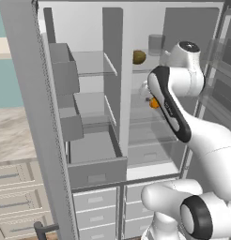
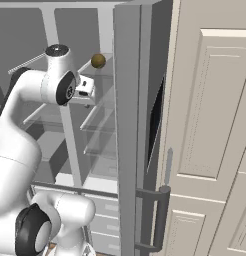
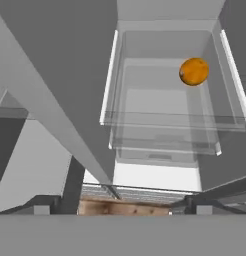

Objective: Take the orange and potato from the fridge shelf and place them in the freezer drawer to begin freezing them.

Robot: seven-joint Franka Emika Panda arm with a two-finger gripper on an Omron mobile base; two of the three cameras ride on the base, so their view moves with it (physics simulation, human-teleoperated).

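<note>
Orange (image 3: pixel 194 71) on a fridge shelf (image 3: pixel 170 120) — smooth, round, likely to roll; best gripped across its middle. Pincer (image 3: pixel 123 209) spread wide — holding nothing.

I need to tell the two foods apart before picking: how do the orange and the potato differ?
The orange is bright and glossy; the potato is dull olive-brown. The potato sits on a higher fridge shelf, beside a grey cup; the orange lies on a lower glass shelf. Both are small, round, similar in size and ungrasped.
</note>
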